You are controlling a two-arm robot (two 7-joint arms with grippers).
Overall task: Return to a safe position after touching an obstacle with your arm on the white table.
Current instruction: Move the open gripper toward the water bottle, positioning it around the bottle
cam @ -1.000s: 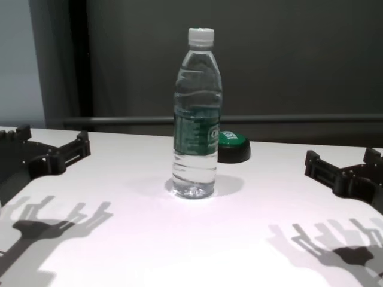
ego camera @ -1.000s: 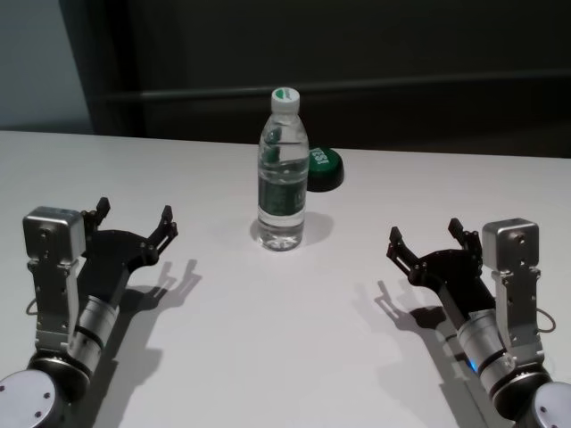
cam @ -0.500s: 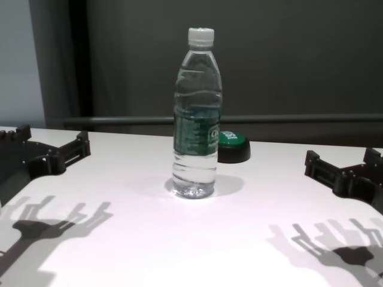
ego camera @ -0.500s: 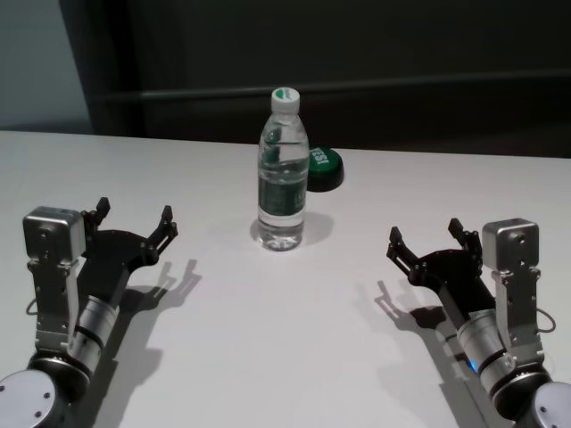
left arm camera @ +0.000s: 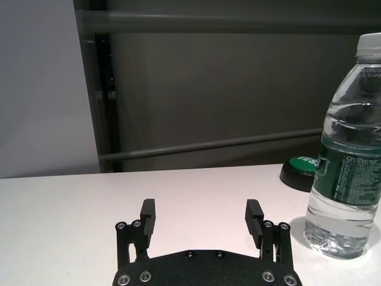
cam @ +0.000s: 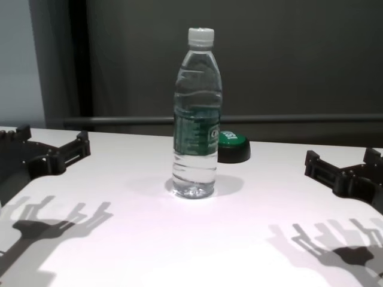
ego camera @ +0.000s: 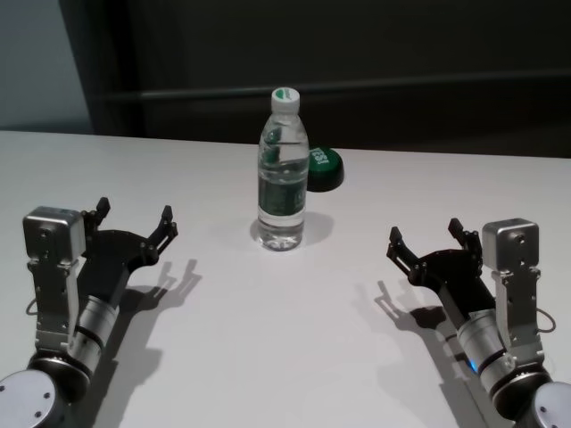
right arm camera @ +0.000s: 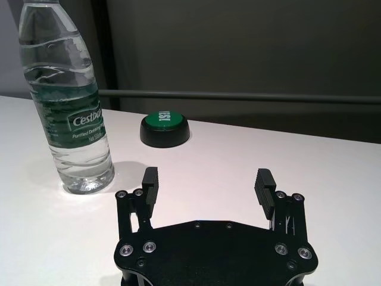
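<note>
The obstacle [ego camera: 283, 172], a clear water bottle with a white cap and dark green label, stands upright mid-table on the white table [ego camera: 285, 357]; it also shows as the obstacle [cam: 197, 113], [left arm camera: 348, 155], [right arm camera: 68, 101]. My left gripper [ego camera: 134, 218] rests low at the near left, open and empty, well apart from the bottle; the same left gripper [left arm camera: 202, 214], [cam: 52, 143] shows nothing between its fingers. At the near right my right gripper [ego camera: 426, 236] is likewise open and empty, seen too as the right gripper [right arm camera: 207, 182], [cam: 341, 162].
A low black button with a green top [ego camera: 323, 168] sits just behind and right of the bottle, also the button [cam: 232, 146], [right arm camera: 165, 128], [left arm camera: 300, 173]. The table's far edge meets a dark wall with a horizontal rail [cam: 299, 118].
</note>
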